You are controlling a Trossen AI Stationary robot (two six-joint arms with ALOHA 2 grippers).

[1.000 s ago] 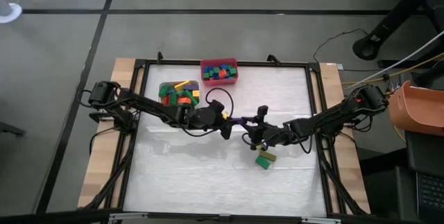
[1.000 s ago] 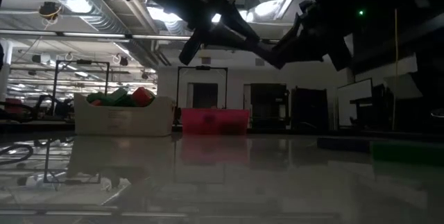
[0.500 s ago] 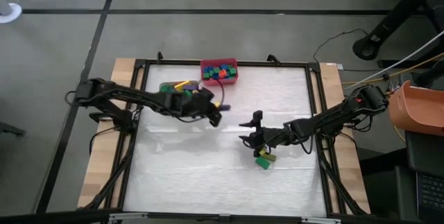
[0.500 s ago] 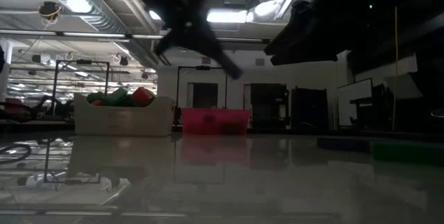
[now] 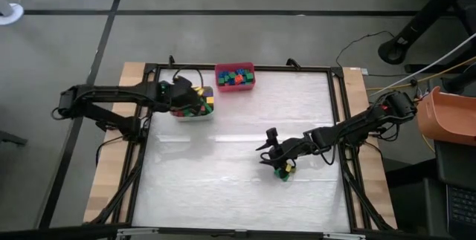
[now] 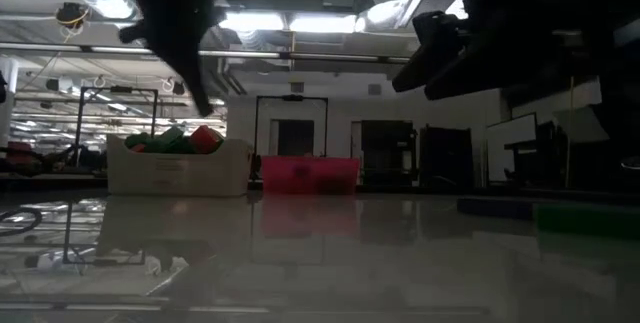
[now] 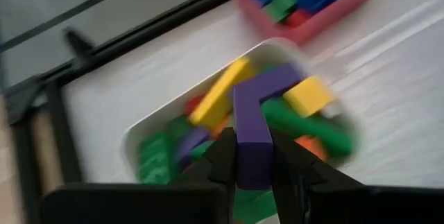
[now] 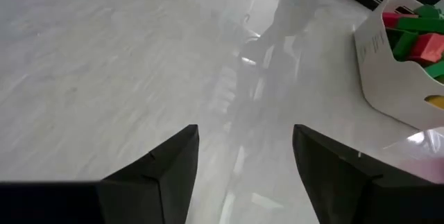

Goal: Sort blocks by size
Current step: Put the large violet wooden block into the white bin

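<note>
My left gripper (image 5: 195, 100) hovers over the white bin (image 5: 178, 114) at the table's far left, shut on a long purple block (image 7: 251, 113). The bin holds yellow, green, purple and orange long blocks. Beside it, the red bin (image 5: 235, 76) holds small blocks. My right gripper (image 5: 266, 145) stands open near the table's middle, with nothing between its fingers (image 8: 173, 161). Just to its near right, a green block (image 5: 280, 173) and a yellow block (image 5: 288, 167) lie on the table. My left gripper pinches the purple block's two long sides near its back end (image 7: 253, 165) between its two fingers. The fingers slant down from the table's left and lie along the block. The block juts out past the fingertips, clear above the white bin's contents.
The black frame rail (image 5: 238, 67) runs around the white tabletop. The low view shows the white bin (image 6: 178, 166) and red bin (image 6: 310, 174) at the far side, with a green block (image 6: 585, 219) at the right. Bare tabletop (image 5: 208, 180) lies toward the near edge.
My left gripper has carried the purple block from the table's middle, away from my right gripper, toward the far left and up. It now hangs over the white bin and has tipped downward. My right gripper has stayed near the middle.
</note>
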